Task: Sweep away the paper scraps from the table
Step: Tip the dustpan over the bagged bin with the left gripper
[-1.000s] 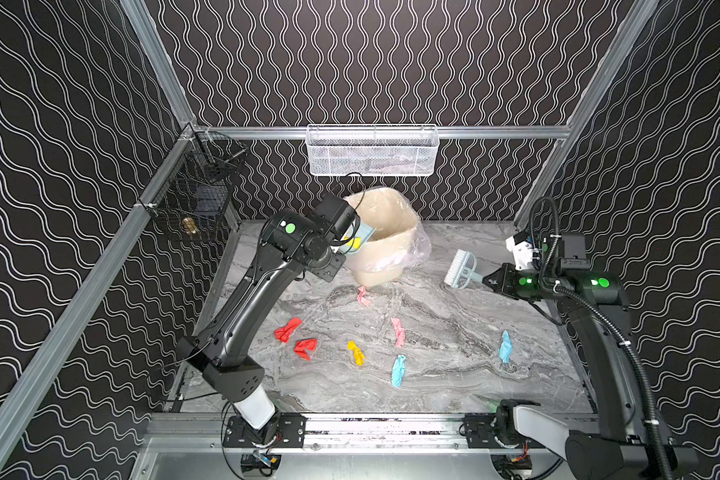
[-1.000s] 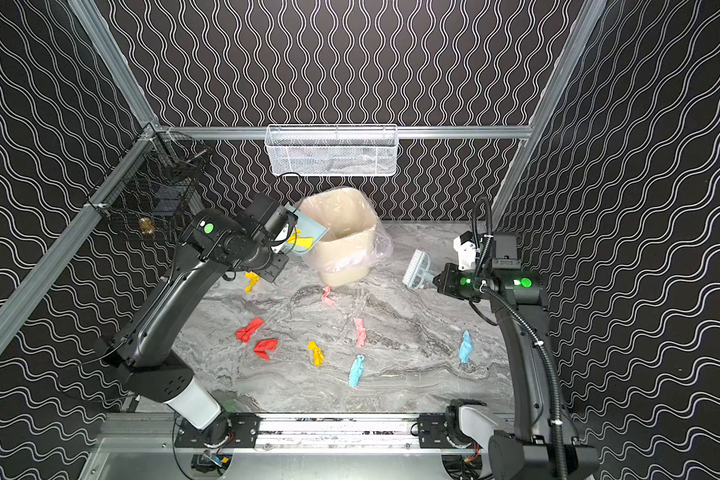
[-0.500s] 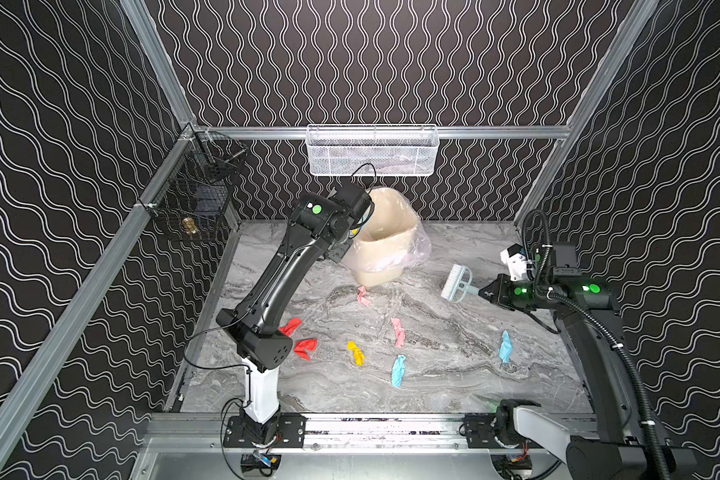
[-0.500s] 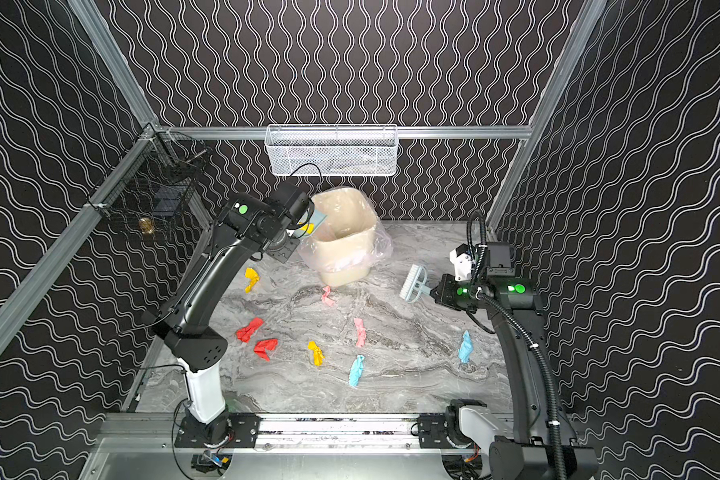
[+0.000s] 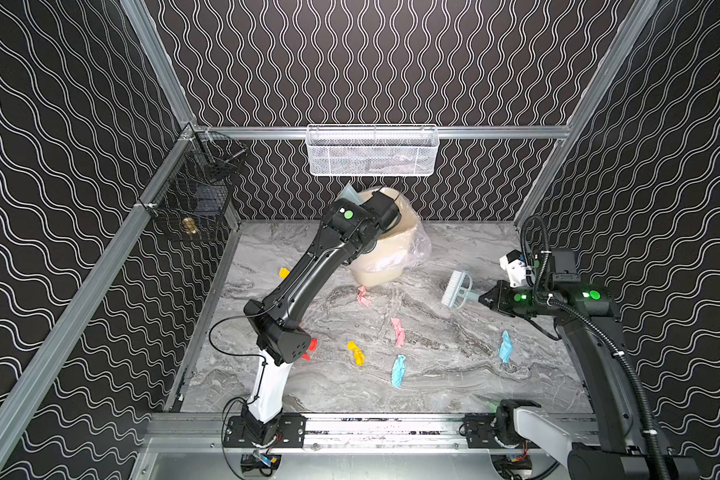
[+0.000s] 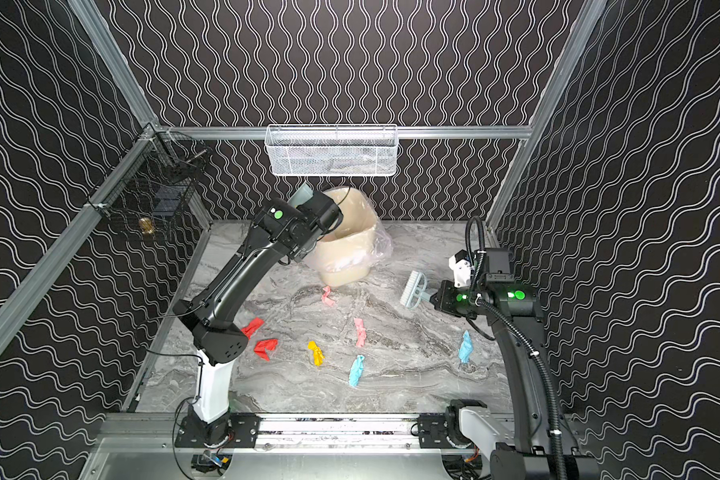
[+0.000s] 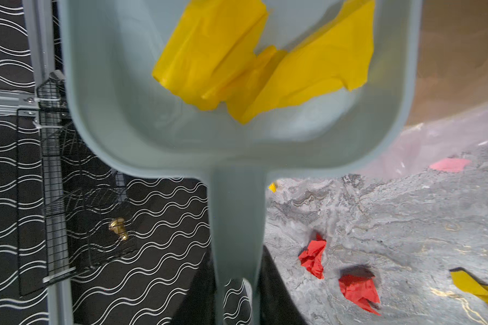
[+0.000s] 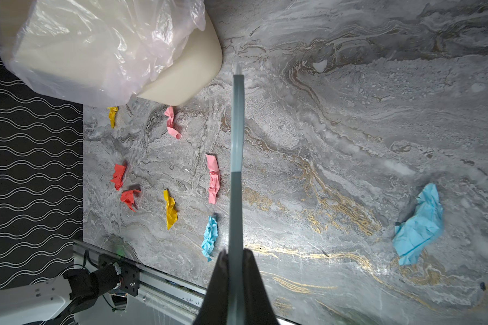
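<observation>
Left gripper [image 6: 319, 205], clenched on the dustpan [image 7: 152, 126], holds a yellow scrap [image 7: 214, 56] beside the bin [image 5: 395, 257] while the right gripper [image 8: 235, 261] grasps the brush [image 5: 456, 289], so dumping seems in hand; next, tip the pan, then sweep up the scraps [image 5: 398, 332] littering the table [image 5: 454, 374].

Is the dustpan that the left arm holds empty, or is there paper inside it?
Not empty. In the left wrist view, yellow paper lies inside the dustpan.
</observation>
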`<state>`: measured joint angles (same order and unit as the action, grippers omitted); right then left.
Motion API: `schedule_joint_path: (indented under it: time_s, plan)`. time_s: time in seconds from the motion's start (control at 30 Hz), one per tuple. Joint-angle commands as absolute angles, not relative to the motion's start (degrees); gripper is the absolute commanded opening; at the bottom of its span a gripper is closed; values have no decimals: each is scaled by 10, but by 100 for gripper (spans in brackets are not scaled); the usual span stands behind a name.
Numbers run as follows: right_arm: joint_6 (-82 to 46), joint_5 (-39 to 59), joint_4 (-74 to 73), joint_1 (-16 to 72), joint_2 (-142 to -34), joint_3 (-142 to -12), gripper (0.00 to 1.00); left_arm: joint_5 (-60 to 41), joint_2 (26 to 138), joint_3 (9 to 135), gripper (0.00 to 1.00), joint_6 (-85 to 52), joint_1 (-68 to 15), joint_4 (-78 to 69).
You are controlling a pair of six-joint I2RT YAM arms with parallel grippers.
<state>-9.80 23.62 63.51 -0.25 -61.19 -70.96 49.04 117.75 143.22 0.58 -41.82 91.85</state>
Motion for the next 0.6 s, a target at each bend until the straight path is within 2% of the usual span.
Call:
schedule_joint_path:
  time_s: [0.0, 0.33, 0.57]
  plan:
    - [-96, 243, 648, -1, -602, -701, 0, 560, 1178, 1428, 0, 16, -434, 933]
    - [-98, 255, 650, 0, -586, -690, 0, 684, 1183, 1377, 0, 50, -481, 931]
    - [-99, 258, 652, 0, -575, -683, 0, 789, 1187, 1352, 0, 126, -505, 887]
